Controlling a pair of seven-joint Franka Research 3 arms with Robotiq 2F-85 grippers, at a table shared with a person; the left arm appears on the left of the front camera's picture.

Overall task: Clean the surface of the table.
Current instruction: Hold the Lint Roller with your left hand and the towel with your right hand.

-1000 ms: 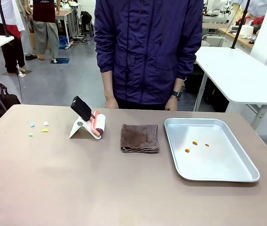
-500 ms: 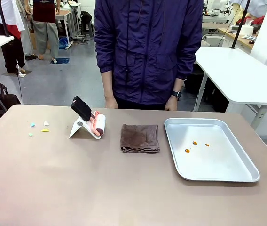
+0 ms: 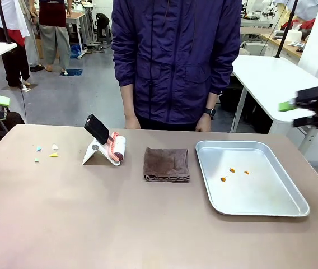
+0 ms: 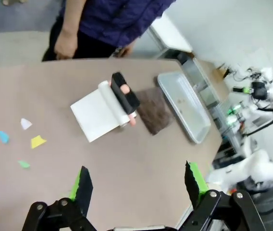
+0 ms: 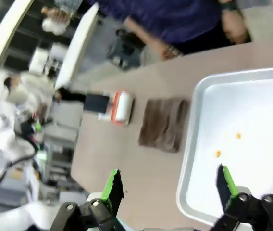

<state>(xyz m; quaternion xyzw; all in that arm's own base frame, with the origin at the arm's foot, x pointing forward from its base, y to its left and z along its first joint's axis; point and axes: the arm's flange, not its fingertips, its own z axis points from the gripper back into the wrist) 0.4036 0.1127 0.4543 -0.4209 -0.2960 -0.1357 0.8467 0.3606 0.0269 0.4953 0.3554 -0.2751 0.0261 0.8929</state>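
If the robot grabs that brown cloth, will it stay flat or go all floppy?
Probably floppy: the cloth lies folded in soft layers with rumpled edges, so it would likely droop and unfold. It looks thin, so likely light. Pushed, it may bunch rather than slide on the table.

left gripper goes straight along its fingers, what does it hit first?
Probably the lint roller on its white stand, or bare table just short of it; depth is unclear. The left gripper is open, holding nothing.
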